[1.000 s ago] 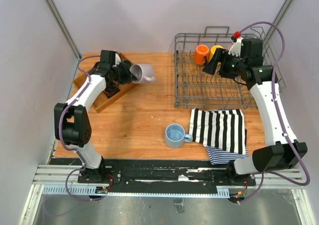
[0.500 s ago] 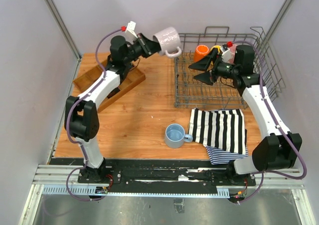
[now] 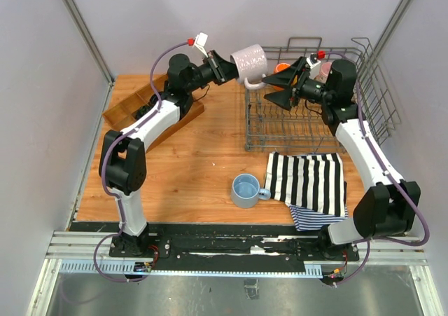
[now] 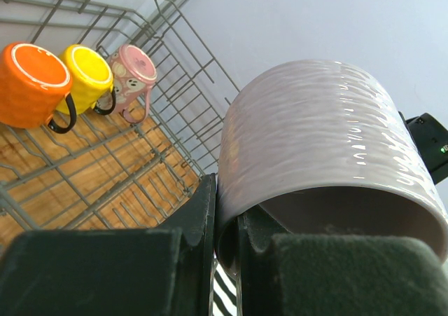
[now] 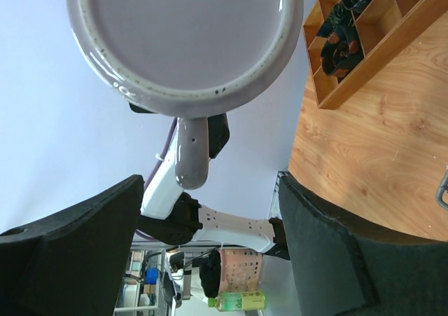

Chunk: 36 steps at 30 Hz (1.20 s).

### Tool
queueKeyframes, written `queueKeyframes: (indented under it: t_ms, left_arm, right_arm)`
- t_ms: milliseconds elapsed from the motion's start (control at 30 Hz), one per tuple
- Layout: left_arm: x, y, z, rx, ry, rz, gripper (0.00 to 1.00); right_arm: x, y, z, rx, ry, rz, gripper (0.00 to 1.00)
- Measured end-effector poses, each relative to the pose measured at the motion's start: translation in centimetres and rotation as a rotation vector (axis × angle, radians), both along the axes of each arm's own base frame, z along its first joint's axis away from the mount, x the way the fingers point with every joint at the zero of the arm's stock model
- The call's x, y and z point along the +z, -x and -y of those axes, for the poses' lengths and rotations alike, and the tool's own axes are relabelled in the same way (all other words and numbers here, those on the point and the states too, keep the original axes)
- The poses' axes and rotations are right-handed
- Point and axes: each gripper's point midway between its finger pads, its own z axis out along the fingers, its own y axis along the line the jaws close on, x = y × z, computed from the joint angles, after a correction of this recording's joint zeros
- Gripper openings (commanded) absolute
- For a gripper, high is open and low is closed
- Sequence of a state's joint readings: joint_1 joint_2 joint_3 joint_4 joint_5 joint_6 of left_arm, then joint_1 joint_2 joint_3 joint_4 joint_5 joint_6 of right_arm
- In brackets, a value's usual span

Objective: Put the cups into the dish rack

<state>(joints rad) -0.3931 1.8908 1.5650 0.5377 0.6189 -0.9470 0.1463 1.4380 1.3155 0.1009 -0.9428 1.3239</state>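
Top external, wooden table (image 3: 189, 169), dish rack (image 3: 280, 130), walls (image 3: 175, 15)

The left arm extends high and to the right, the left gripper (image 3: 229, 66) clamped on the rim of the grey mug (image 3: 250, 57); the right arm stretches forward, the right gripper (image 3: 276, 90) spread wide, pointing left towards it

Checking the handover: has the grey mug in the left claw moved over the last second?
Yes. The grey mug went right, from beside the wooden tray to the dish rack's far-left corner.
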Motion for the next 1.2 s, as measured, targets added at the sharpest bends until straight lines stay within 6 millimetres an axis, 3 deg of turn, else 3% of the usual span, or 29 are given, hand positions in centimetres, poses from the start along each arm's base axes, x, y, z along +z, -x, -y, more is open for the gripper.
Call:
queueKeyframes:
  t_ms: [200, 433, 733, 1067, 1200]
  left_arm:
    - [0.0, 0.3, 0.6, -0.012, 0.002, 0.006, 0.01]
    - [-0.5, 0.6, 1.6, -0.033, -0.006, 0.007, 0.0]
    - [-1.0, 0.6, 1.7, -0.029, -0.032, 0.031, 0.0]
    - [-1.2, 0.1, 1.2, -0.015, -0.036, 0.022, 0.01]
    - [-1.4, 0.0, 1.0, -0.011, -0.041, 0.011, 0.01]
  right_arm:
    - [-0.4, -0.7, -1.2, 0.016, -0.024, -0.013, 0.7]
    - [-1.0, -1.0, -3.3, 0.041, -0.036, -0.028, 0.47]
    - [0.1, -1.8, -3.4, 0.004, -0.061, 0.018, 0.29]
    - [-0.5, -2.1, -4.1, 0.02, -0.074, 0.0, 0.21]
    - [-0.6, -2.0, -4.5, 0.028, -0.08, -0.009, 0.04]
